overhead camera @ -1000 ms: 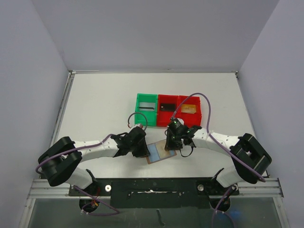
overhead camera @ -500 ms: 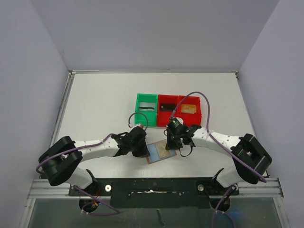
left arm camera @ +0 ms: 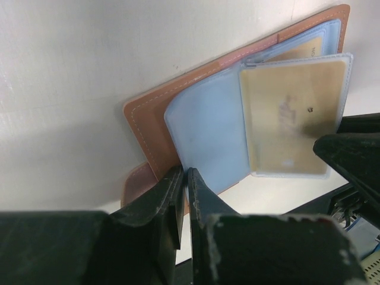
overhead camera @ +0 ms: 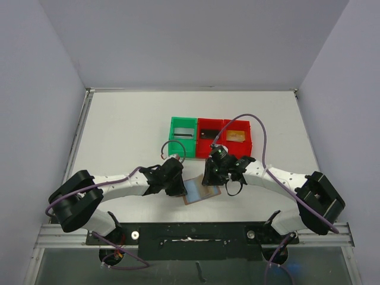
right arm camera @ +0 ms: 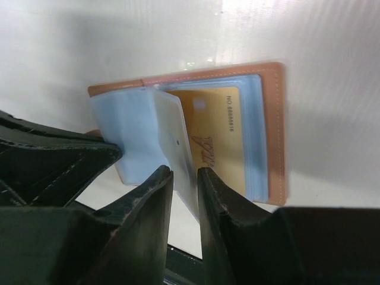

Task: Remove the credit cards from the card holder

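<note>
Open tan card holder [overhead camera: 200, 192] lies on white table [overhead camera: 124, 136] between the 2 arms. Left gripper [left arm camera: 185, 178], nearly closed, pinches its blue-lined edge. Right gripper [right arm camera: 185, 177] stands slightly parted astride a clear sleeve [right arm camera: 176, 132]; gold card [right arm camera: 219, 133] shows embossed 8s.

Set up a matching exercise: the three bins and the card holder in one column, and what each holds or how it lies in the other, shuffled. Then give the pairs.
Column A
1. green bin
2. middle red bin
3. right red bin
4. card holder

Column B
a. a loose gold card on its floor
b. spread open on the table
c. a dark card on its floor
d. a pale grey card on its floor

Pairs: 1-d, 2-c, 3-a, 4-b
</note>
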Controlling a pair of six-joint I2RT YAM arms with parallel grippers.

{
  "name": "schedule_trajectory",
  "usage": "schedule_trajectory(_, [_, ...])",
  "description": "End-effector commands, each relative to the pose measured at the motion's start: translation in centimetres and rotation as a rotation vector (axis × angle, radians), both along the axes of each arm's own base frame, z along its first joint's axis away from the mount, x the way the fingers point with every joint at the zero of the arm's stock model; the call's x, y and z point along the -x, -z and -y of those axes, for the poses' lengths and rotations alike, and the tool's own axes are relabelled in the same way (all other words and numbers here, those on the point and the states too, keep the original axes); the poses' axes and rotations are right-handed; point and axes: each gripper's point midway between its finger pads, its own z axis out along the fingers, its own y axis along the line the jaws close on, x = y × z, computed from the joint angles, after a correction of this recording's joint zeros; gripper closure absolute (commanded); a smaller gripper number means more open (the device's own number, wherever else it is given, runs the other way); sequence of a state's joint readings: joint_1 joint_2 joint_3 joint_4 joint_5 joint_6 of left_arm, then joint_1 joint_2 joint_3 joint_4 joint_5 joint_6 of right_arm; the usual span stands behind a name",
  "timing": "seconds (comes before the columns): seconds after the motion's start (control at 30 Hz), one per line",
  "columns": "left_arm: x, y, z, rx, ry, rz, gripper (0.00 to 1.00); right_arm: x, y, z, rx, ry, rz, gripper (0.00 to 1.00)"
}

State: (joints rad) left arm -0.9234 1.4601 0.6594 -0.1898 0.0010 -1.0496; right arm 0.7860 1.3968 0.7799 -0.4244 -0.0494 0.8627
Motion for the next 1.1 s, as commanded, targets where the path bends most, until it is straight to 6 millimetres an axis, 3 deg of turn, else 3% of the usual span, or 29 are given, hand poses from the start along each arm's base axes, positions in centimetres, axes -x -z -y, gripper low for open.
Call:
schedule_trajectory(0.0, [-1.1, -1.7, 1.6, 0.044, 0.02, 0.046, 0.93, -0.6, -2.7, -2.6, -0.141, -0.057, 0.06, 0.73])
schedule_trajectory(0.47, [-1.0, -2.2, 1.2, 0.062, 0.001, 0.062, 0.94, 0.4, -3.9, -6.1, -0.316, -0.186, 0.025, 0.69])
schedule_trajectory(0.7, [-0.6, -2.9, -0.6, 0.05, -0.054, 0.076, 0.9, 1.2, -4.3, -7.9, -0.427, -0.238, -0.013, 0.69])
schedule_trajectory(0.9, [-0.6, -4.5, -1.7, 0.08, -0.097, 0.112, 0.82, -1.0, -4.7, -5.8, -0.415, -0.105, 0.04, 0.71])
schedule_trajectory(1.07, [-1.2, -6.7, -0.8, 0.144, -0.087, 0.159, 0.73, -1.9, -3.5, -2.6, -0.377, 0.033, 0.032, 0.71])
